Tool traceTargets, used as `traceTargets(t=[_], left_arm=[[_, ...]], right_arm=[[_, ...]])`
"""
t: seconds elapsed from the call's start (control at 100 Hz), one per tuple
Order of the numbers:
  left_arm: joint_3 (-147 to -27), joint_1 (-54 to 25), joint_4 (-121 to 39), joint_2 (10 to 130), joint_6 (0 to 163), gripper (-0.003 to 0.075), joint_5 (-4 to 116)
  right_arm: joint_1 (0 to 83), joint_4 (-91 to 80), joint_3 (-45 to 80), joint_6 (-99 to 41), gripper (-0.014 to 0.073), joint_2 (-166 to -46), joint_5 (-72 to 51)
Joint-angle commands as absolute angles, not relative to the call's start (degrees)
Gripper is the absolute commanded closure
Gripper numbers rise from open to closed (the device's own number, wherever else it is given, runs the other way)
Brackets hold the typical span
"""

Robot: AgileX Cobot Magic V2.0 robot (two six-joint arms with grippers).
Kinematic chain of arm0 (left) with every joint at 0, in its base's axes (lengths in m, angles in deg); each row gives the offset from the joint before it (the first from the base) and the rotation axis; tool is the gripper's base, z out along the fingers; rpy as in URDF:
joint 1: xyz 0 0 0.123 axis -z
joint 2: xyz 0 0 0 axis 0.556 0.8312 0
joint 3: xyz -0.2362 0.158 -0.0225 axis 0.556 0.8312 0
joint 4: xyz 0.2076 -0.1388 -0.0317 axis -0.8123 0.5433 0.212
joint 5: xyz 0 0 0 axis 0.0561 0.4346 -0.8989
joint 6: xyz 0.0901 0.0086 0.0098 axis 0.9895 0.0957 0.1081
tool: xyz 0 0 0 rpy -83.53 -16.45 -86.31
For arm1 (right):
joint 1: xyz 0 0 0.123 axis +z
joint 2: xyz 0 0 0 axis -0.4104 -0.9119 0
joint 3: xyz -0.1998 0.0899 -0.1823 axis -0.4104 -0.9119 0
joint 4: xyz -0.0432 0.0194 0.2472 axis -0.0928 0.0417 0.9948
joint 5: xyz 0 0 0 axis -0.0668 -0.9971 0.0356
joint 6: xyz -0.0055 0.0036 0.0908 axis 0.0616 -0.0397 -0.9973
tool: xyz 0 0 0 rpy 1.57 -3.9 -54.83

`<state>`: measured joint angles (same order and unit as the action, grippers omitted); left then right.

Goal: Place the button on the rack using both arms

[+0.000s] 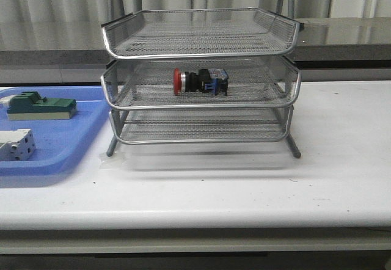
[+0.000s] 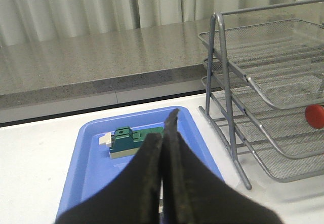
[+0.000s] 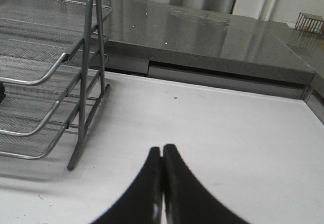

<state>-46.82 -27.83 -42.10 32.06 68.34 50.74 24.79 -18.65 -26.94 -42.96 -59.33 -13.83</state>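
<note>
On the middle shelf of the rack (image 1: 200, 74), in the front view, the button (image 1: 200, 81) lies on its side, red cap toward the left. It looks put away, so the job seems done. A blue tray (image 1: 55, 148) sits at the left edge of the tabletop (image 1: 342, 160) with a green part (image 1: 40, 106) and a white part (image 1: 15, 144).

From the left wrist view, the left hand (image 2: 163, 133) is pinched closed and holds nothing, up over the blue tray.

From the right wrist view, the right hand (image 3: 162, 158) is closed too and empty, above bare tabletop beside the rack.
</note>
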Motion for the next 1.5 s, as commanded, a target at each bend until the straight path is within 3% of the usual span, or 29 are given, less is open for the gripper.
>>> traceTargets(t=[0.0,0.3,0.55,1.49], left_arm=[[-48.43,-27.81,-41.39,32.48,67.82,0.0741,46.30],[-48.43,-27.81,-41.39,32.48,67.82,0.0741,46.30],[-48.43,-27.81,-41.39,32.48,67.82,0.0741,46.30],[-48.43,-27.81,-41.39,32.48,67.82,0.0741,46.30]], right_arm=[[24.46,-22.51,-28.53,-47.67,0.0651,-56.53,-8.11],[24.46,-23.58,-38.60,-51.50,0.0651,-45.88,-4.83],[24.46,-23.47,-44.94,-51.50,0.0651,-45.99,4.97],[24.46,-23.41,-44.86,-51.50,0.0651,-45.99,3.24]])
